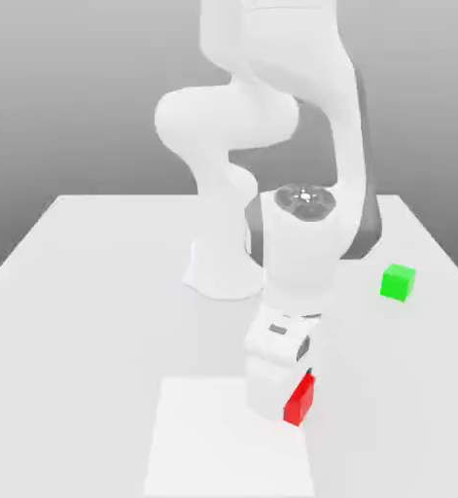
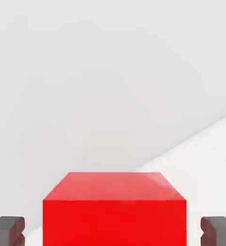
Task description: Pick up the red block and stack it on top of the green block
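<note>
The red block (image 1: 299, 399) sits on the table near the front, with my gripper (image 1: 291, 397) lowered straight over it. In the hand view the red block (image 2: 114, 211) lies between the two dark fingertips (image 2: 7, 230), and a narrow strip of table shows on each side between finger and block. The jaws stand open around the block without touching it. The green block (image 1: 398, 282) rests on the table further back, toward the exterior view's right, well apart from the gripper.
The arm's white base (image 1: 223, 272) stands on the white table (image 1: 96, 292) behind the gripper. A lighter square patch (image 1: 203, 438) on the table lies under and beside the red block.
</note>
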`<state>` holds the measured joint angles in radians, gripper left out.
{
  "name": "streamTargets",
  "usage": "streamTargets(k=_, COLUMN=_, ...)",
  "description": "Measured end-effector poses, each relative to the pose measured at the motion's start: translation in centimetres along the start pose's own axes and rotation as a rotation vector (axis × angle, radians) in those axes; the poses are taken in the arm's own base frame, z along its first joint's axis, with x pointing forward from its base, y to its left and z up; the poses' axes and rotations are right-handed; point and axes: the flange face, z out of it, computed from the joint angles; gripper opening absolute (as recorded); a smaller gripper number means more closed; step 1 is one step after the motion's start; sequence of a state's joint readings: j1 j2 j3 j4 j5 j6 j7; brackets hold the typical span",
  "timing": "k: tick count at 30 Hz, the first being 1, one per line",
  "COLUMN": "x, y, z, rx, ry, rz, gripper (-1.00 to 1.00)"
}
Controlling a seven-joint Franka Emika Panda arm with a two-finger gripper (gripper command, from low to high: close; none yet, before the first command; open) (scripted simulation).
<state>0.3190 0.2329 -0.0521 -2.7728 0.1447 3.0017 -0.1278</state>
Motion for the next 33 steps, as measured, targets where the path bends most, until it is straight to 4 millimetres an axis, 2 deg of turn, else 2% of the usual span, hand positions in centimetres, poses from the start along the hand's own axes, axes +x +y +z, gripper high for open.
streamTargets(k=3, x=-0.1, y=0.0, z=0.3, rx=-0.004, ry=0.000, rz=0.000, gripper=-1.00)
streamTargets(k=5, x=0.0, y=-0.1, z=-0.3, rx=0.005, ry=0.000, rz=0.000, gripper=-1.00)
streamTargets(k=16, x=0.0, y=0.2, z=-6.5, rx=0.002, ry=0.003, rz=0.020, gripper=-1.00)
streamTargets(k=19, x=-0.1, y=-4.3, z=-8.0, rx=0.023, ry=0.013, rz=-0.030, gripper=-1.00)
streamTargets(k=24, x=-1.0, y=-9.6, z=-10.3, rx=0.062, ry=0.027, rz=-0.046, gripper=-1.00)
streamTargets(k=33, x=-5.4, y=-19.1, z=-13.5, rx=0.105, ry=0.036, rz=-0.107, gripper=-1.00)
